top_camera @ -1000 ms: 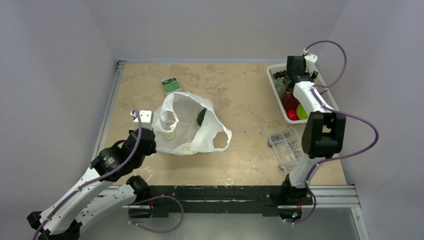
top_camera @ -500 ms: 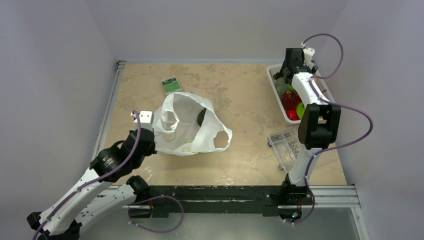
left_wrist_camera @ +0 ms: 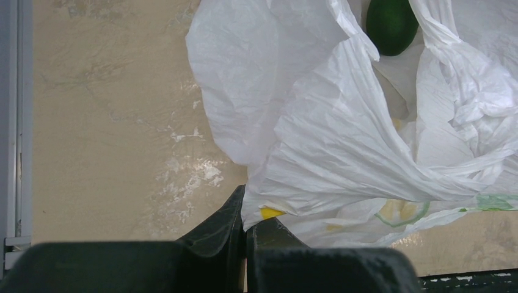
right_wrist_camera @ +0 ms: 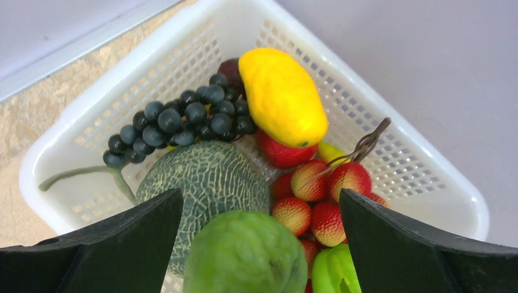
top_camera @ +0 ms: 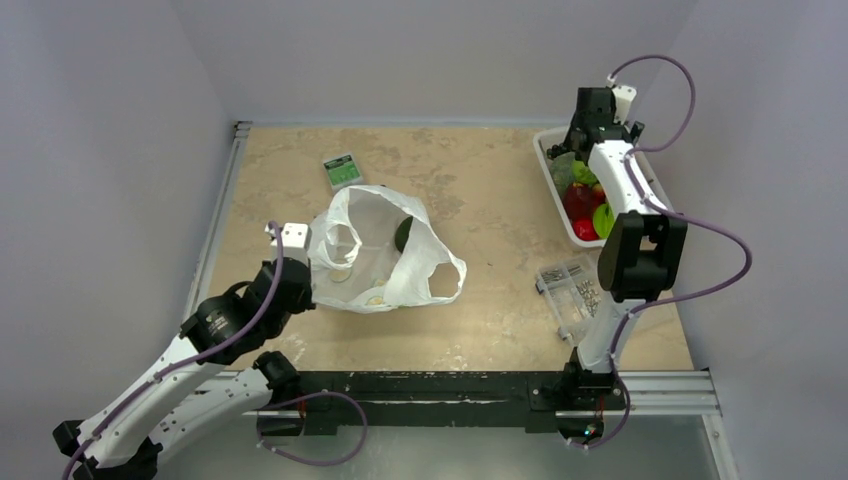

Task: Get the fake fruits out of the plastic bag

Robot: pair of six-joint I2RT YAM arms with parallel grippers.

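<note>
The white plastic bag lies crumpled left of the table's middle, its mouth open. A dark green fruit shows inside it, and in the left wrist view the same fruit lies past the bag's folds. My left gripper is shut on the bag's near-left edge. My right gripper hangs open over the white basket. Below its spread fingers lies a round light green fruit, on top of a netted melon.
The basket also holds dark grapes, a yellow mango and red bumpy fruits. A clear box of screws sits in front of the basket. A green card lies behind the bag.
The right gripper has opened wider and shifted a little toward the basket's far end. The left gripper has stayed in place, still holding the bag.
</note>
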